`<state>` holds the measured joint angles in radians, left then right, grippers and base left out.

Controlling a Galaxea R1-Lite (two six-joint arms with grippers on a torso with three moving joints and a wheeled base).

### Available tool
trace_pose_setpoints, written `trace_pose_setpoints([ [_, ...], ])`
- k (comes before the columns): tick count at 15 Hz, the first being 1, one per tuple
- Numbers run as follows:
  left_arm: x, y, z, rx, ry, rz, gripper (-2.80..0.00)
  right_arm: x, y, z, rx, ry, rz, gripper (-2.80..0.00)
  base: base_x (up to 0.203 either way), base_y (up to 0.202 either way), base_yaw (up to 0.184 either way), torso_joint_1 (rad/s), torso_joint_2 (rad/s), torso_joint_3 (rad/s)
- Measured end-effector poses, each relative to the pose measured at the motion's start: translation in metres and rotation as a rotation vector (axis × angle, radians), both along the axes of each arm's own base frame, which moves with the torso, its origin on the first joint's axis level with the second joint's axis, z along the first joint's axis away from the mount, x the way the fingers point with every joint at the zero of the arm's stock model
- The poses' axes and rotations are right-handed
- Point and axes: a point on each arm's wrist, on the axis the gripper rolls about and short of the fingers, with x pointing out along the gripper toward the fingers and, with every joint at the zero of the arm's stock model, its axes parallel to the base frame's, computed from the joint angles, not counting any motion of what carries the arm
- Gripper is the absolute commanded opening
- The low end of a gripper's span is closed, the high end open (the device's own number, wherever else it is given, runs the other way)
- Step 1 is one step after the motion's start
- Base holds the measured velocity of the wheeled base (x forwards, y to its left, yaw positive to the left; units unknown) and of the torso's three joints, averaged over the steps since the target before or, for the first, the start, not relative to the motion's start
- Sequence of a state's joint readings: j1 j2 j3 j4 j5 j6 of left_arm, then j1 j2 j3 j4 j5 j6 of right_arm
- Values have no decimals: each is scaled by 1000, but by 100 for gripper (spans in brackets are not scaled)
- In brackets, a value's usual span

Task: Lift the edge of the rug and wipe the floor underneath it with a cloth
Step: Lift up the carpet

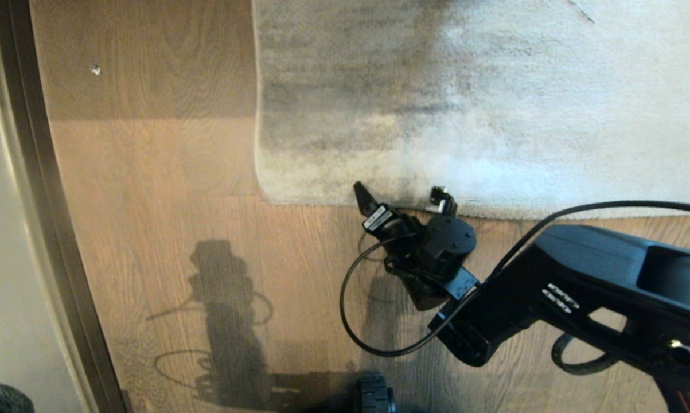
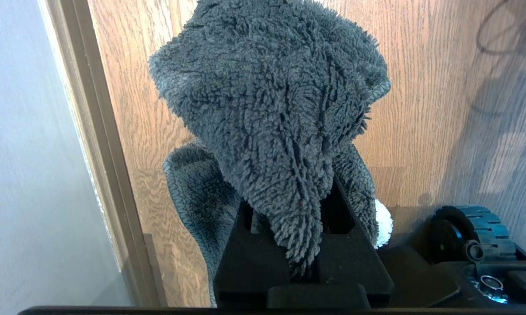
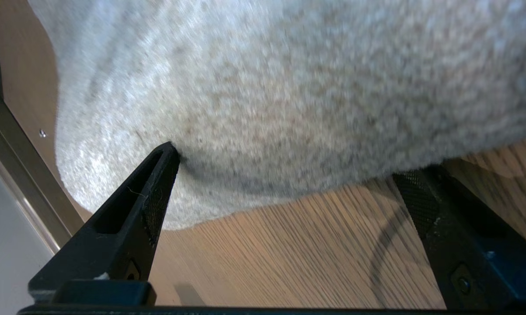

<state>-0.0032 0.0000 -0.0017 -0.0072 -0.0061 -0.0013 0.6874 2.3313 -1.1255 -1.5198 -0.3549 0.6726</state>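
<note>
The grey-beige rug (image 1: 465,103) lies flat on the brown wood floor (image 1: 178,229), its near rug edge (image 1: 333,202) running across the head view. My right gripper (image 1: 405,198) is open at that edge near the rug's rounded corner. In the right wrist view one fingertip (image 3: 164,166) rests against the pile, and the other (image 3: 416,192) meets the rug edge (image 3: 289,197) above bare floor (image 3: 289,258). My left gripper (image 2: 295,210) is shut on the dark fuzzy cloth (image 2: 271,109), held up at the left. The cloth (image 1: 0,398) just shows in the head view's corner.
A metal floor track (image 1: 41,201) runs along the left beside a pale surface. A small white speck (image 1: 96,70) lies on the planks. My right arm's black cable (image 1: 347,310) loops over the floor. A base wheel (image 1: 373,396) sits at the near edge.
</note>
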Motion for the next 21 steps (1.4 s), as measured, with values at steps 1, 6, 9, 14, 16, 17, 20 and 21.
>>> trace_pose_setpoints([
  [1,0,0,0,0,1,0,-280,0,0,4,5,-6,0,0,0,0,0,0,0,0],
  [6,0,0,0,0,0,0,-280,-7,-5,30,29,-57,0,0,0,0,0,0,0,0],
  [9,0,0,0,0,0,0,-280,-12,-7,46,20,-103,22,0,0,0,0,0,0,0],
  [14,0,0,0,0,0,0,-280,-27,-10,75,52,-159,42,0,0,0,0,0,0,0],
  [16,0,0,0,0,0,0,-280,-35,-9,86,58,-170,55,0,0,0,0,0,0,0],
  [17,0,0,0,0,0,0,-280,-39,-9,91,57,-177,58,0,0,0,0,0,0,0],
  [20,0,0,0,0,0,0,-280,-49,-11,107,68,-202,79,0,0,0,0,0,0,0],
  [21,0,0,0,0,0,1,-280,-52,-13,113,68,-208,83,0,0,0,0,0,0,0],
])
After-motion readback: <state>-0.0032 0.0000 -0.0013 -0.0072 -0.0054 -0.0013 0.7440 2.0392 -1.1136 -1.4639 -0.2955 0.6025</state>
